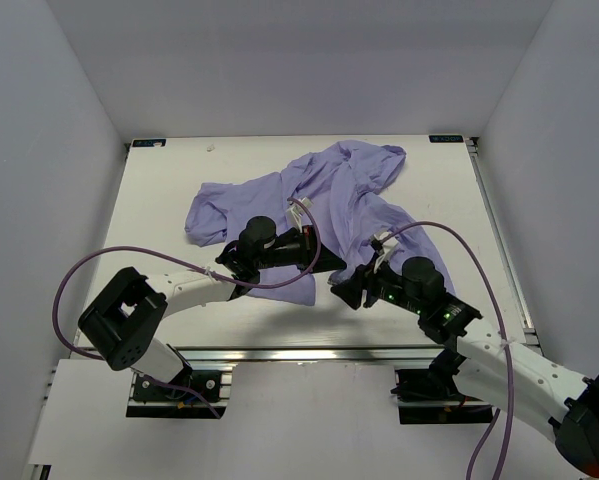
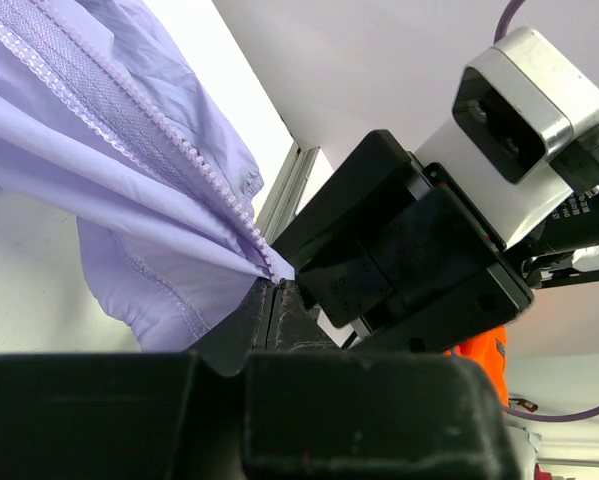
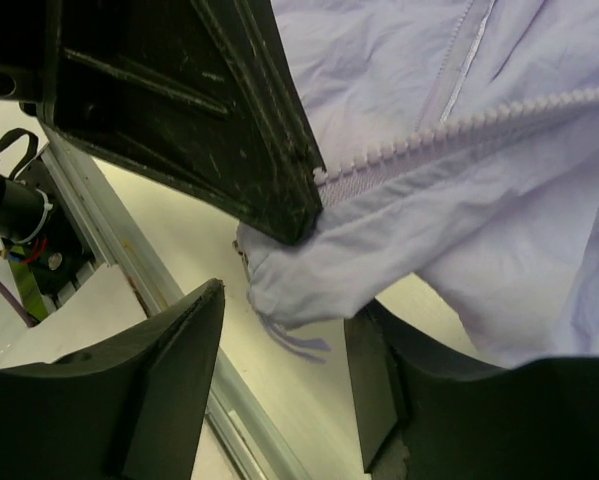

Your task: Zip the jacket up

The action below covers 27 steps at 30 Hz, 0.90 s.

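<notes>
The lavender jacket [image 1: 329,190] lies crumpled on the white table, its bottom hem toward the arms. My left gripper [image 1: 324,262] is shut on the lower end of one zipper edge; in the left wrist view its fingers [image 2: 275,290] pinch the fabric where the zipper teeth [image 2: 159,130] end. My right gripper [image 1: 341,290] is open just beside it. In the right wrist view its fingertips [image 3: 284,370] straddle the hanging hem corner [image 3: 309,270] without touching it, below the left gripper's fingers [image 3: 229,130]. The zipper teeth [image 3: 459,125] run off to the upper right.
A white fitting sits on the left gripper. An aluminium rail [image 1: 309,353] runs along the table's near edge. White walls enclose the table on three sides. Purple cables [image 1: 79,275] loop off both arms.
</notes>
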Available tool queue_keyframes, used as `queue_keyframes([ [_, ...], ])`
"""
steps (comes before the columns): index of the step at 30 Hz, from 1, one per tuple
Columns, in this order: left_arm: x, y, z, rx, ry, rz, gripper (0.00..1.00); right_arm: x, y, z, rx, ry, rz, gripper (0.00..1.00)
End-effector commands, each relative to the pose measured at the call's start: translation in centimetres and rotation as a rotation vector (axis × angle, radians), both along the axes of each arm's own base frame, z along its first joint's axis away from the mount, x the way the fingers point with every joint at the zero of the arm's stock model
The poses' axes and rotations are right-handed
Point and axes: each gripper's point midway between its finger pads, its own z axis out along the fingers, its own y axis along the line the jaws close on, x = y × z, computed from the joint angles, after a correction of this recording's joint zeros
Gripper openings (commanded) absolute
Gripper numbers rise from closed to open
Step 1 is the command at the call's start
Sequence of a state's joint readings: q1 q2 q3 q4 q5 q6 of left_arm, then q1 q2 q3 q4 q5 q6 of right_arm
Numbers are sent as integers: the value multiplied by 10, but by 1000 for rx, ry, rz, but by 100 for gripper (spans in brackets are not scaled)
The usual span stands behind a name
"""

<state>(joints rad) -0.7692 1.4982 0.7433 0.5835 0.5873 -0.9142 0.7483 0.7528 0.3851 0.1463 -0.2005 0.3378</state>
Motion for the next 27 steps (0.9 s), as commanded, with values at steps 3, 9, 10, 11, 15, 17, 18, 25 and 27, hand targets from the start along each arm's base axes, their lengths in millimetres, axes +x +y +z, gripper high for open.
queue_keyframes([
  [3,-4,-1,13,-31,-29,-19,0,10,11,24,72,-71,3,49],
  [9,-5,0,15,-34,-36,-15,0,9,12,20,69,-64,9,30],
  [10,-4,0,15,-33,-35,-13,0,9,11,21,73,-69,7,22],
  [11,-4,0,15,-33,-35,-13,0,9,11,21,81,-73,5,19],
  [15,-5,0,14,-33,-29,-13,0,6,11,25,106,-84,12,0],
  [17,-5,1,14,-31,-27,-11,0,5,11,28,115,-90,20,0],
  [18,-5,1,13,-27,-27,-12,0,2,12,28,110,-99,36,0],
  [25,2,5,8,48,-34,34,45,-10,6,8,23,35,61,0],
  [27,6,13,1,109,-39,78,65,-15,1,0,-16,83,65,0],
])
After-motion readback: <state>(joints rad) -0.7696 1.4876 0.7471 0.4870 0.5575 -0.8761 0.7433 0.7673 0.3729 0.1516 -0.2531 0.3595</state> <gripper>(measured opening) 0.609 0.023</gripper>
